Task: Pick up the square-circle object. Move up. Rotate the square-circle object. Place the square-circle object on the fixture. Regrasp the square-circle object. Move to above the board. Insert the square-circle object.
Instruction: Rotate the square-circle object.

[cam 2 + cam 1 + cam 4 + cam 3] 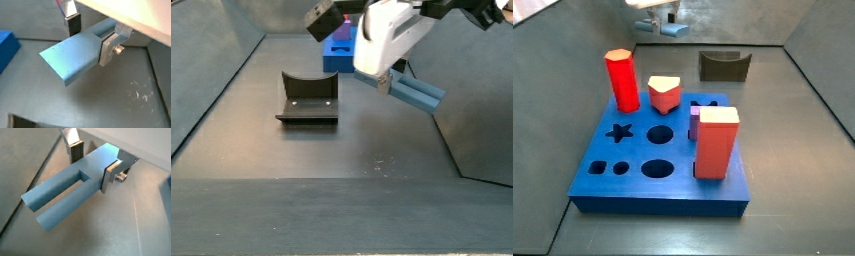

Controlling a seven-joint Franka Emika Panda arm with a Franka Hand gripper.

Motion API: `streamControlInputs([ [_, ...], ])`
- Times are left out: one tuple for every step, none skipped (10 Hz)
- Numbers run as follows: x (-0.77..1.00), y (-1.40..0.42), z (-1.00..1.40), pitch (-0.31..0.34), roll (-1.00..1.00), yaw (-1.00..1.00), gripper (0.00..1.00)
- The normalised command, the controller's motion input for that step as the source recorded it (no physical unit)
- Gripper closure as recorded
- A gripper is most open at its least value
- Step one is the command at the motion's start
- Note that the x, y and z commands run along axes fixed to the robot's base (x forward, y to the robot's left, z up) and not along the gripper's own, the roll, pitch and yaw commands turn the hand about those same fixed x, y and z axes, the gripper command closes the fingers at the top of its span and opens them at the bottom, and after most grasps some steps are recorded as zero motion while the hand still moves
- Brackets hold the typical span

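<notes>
Gripper: gripper (93, 164) raised above the grey floor (127, 223), its silver fingers (111, 177) with dark pads clamped on the square-circle object (63, 195); in a side view the gripper (392, 75) hangs in the air beside the fixture, and in a side view the gripper (663, 22) appears far behind the board.
Square-circle object: grey-blue piece held clear of the floor, tilted, its free end pointing away from the fingers.
Form, wrist view: long body split by a straight slot with a square inner end, leaving two prongs (73, 203).
Form, wrist view: flat blue face (77, 55) with faint specks and a slanted end.
Form, side view: short blue bar (416, 92) jutting below the white wrist body.
Fixture: dark block with a curved notch in its top (307, 98) (724, 66), on the floor, empty; also seen behind the board.
Board: thick blue slab (653, 185) with star, round and rounded cut-outs.
Other pieces: red hexagonal column (621, 80), red peg with pale top (665, 94), big red block with pale top (716, 142), all upright in the board.
</notes>
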Motion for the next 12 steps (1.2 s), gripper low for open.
streamControlInputs([
  [0.02, 0.01, 0.0, -0.006, -0.01, -1.0, 1.0],
  [0.02, 0.01, 0.0, -0.007, -0.01, -1.0, 1.0],
  [0.02, 0.01, 0.0, -0.008, -0.02, -1.0, 1.0],
  [0.02, 0.01, 0.0, -0.008, -0.02, -1.0, 1.0],
  [0.02, 0.01, 0.0, -0.009, -0.02, -1.0, 1.0],
  [0.02, 0.02, 0.0, -0.01, -0.02, -1.0, 1.0],
  [0.02, 0.01, 0.0, -0.012, -0.02, -1.0, 1.0],
  [0.02, 0.02, 0.0, -0.014, -0.03, -1.0, 1.0],
  [0.02, 0.02, 0.0, -0.016, -0.03, -1.0, 1.0],
  [0.02, 0.02, 0.0, -0.021, -0.04, -1.0, 1.0],
  [0.02, 0.02, 0.0, -0.023, -0.05, -0.83, 1.0],
  [0.02, 0.02, 0.0, -0.023, -0.05, -0.59, 1.0],
])
